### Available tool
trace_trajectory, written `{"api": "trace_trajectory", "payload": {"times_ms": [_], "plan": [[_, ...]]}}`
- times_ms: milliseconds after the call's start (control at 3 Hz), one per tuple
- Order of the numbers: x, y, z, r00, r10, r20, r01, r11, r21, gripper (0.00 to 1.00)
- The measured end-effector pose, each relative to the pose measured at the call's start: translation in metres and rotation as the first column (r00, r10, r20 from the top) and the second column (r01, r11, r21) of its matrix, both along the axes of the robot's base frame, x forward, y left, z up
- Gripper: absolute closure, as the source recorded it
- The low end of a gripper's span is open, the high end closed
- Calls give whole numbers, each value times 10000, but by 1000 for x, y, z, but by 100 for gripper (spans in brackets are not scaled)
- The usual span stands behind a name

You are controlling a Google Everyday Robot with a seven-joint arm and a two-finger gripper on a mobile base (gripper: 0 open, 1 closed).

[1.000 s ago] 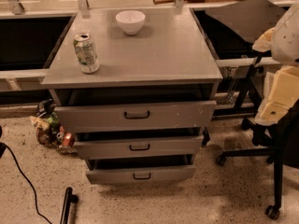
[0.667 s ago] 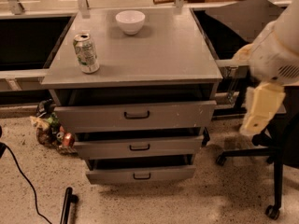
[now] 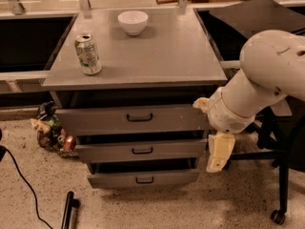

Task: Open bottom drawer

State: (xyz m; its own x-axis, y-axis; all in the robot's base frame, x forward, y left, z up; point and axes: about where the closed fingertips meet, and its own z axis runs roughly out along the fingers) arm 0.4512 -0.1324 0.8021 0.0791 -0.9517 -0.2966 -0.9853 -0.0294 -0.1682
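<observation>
The grey cabinet has three drawers stacked under its top (image 3: pixel 157 56). The bottom drawer (image 3: pixel 171 176) is the narrowest and lowest front, with a small black loop handle (image 3: pixel 144 180) at its middle. It sits slightly pulled out, like the two above it. My gripper (image 3: pixel 218 154) hangs from the white arm (image 3: pixel 257 85) just right of the cabinet, level with the middle drawer (image 3: pixel 109 151) and a little above the bottom drawer's right end. It holds nothing that I can see.
A green-and-silver can (image 3: pixel 88 54) and a white bowl (image 3: pixel 133 22) stand on the cabinet top. A pile of snack bags (image 3: pixel 50 132) lies on the floor at the left. A black cable (image 3: pixel 21 185) and black bar (image 3: pixel 68 209) lie in front. A wheeled frame (image 3: pixel 279 175) stands at the right.
The arm has swung in from the right edge toward the cabinet, and the gripper has come left and down to the drawers' right side. The drawers have not moved.
</observation>
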Motion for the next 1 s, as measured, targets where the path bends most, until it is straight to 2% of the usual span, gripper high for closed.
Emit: {"api": "trace_trajectory", "payload": {"times_ms": [333, 667, 1000], "plan": [[0, 0, -2, 10000, -7, -24, 7, 10000, 14, 0], [13, 9, -51, 9996, 186, -226, -185, 9998, 60, 0], [23, 23, -135, 9977, 515, -435, -502, 9983, 312, 0]]}}
